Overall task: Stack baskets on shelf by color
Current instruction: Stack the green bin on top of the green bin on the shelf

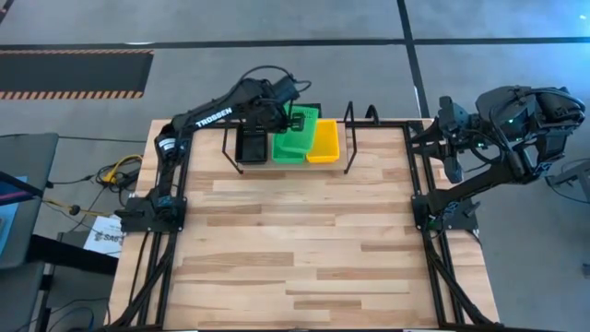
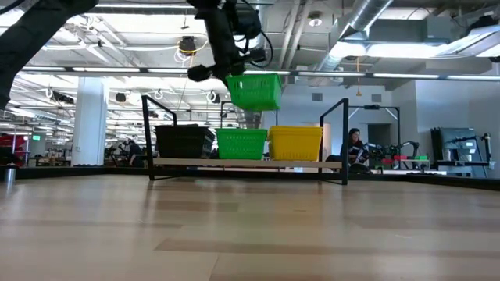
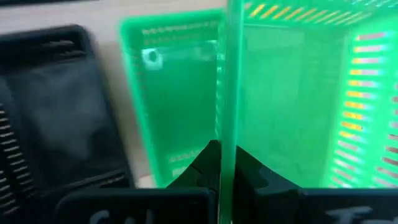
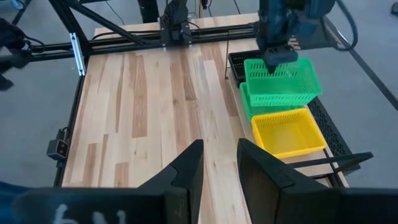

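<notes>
Bright, even light is coming down from the ceiling strips (image 2: 391,76) behind my table (image 1: 304,249), and the wood is showing only faint shadows. My left wrist view is blurring badly: the green basket (image 3: 292,99) is glowing, washed out and soft. The far room in the low view is looking hazy, with glare around the lamps.

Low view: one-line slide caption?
Left claw holds a green basket above the green stack on the shelf, between black and yellow.
</notes>
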Tool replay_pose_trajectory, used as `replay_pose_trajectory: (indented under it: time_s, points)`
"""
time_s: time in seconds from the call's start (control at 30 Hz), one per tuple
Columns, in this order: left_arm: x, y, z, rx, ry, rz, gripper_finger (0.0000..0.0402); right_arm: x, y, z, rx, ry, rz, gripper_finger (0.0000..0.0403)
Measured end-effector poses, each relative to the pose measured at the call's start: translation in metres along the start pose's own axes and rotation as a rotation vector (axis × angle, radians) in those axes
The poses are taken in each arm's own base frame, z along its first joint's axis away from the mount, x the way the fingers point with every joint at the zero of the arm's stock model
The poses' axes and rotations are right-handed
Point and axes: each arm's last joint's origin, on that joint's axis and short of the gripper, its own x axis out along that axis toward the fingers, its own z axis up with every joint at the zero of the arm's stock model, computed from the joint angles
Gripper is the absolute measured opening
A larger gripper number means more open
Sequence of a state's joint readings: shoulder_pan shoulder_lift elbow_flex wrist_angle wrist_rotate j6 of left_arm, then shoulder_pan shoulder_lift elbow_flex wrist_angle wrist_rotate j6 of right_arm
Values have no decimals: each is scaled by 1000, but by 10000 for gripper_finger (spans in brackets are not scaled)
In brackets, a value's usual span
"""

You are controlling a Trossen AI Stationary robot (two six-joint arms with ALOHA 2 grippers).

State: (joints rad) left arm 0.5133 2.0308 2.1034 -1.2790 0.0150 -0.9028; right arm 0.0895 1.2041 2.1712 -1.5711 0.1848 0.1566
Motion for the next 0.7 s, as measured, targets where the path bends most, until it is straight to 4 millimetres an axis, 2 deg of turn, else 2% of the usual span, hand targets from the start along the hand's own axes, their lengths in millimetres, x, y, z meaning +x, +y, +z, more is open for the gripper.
replay_pose_trajectory:
  time_s: [0.13,0.3,0.7]
  points:
    - [24,2,-2,-22,40,-18,0,0,0,0,0,0,0,118]
    - [38,13,-3,-36,85,34,0,0,0,0,0,0,0,118]
    - [39,27,3,-42,80,114,0,0,0,0,0,0,0,118]
